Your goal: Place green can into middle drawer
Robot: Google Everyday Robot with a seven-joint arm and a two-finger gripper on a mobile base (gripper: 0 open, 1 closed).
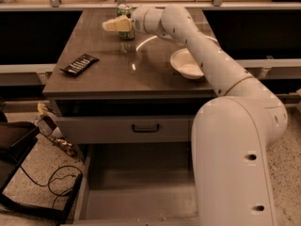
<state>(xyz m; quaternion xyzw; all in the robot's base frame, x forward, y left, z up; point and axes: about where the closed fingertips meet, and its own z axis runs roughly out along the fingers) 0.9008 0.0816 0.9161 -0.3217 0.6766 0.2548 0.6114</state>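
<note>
The green can (125, 12) stands upright at the far edge of the brown table top (117, 74), left of centre. My gripper (116, 25) is at the can, with its pale end lying across the can's front side and hiding the can's middle. The arm reaches to it from the right, over the table. The middle drawer (136, 197) is pulled out below the table front, near the floor, and its grey floor is bare.
A white bowl (188, 63) sits on the table's right side under my arm. A black snack bar lies at the left. A grey drawer front with a black handle (146, 127) is above the open drawer. Cables and a dark frame (42, 192) lie on the floor at left.
</note>
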